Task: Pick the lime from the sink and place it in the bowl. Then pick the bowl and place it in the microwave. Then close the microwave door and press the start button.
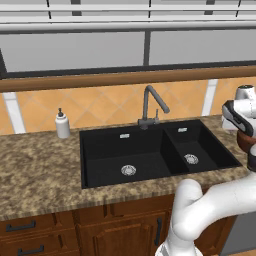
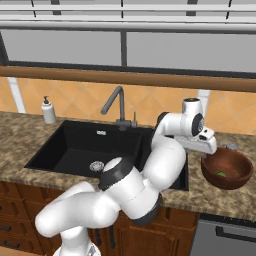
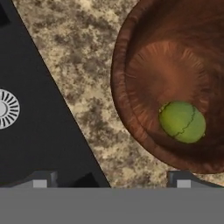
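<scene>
The yellow-green lime point(image 3: 182, 122) lies inside the brown wooden bowl point(image 3: 119, 83), off its centre. The bowl point(image 2: 235, 179) stands on the granite counter just right of the black double sink point(image 2: 75, 147), with the lime point(image 2: 220, 173) showing as a small green spot. My gripper point(image 3: 111, 180) hovers over the bowl's sink-side rim, open and empty, one fingertip above the sink's edge and the other above the bowl. From the right base camera the gripper point(image 2: 207, 151) sits at the bowl's left rim. The microwave and its door are out of view.
A grey curved faucet point(image 1: 150, 102) rises behind the sink point(image 1: 145, 150), whose two basins each have a steel drain point(image 1: 128, 170). A white soap dispenser point(image 1: 62, 125) stands on the counter at the left. Wooden cabinets point(image 1: 45, 235) run below the counter's front edge.
</scene>
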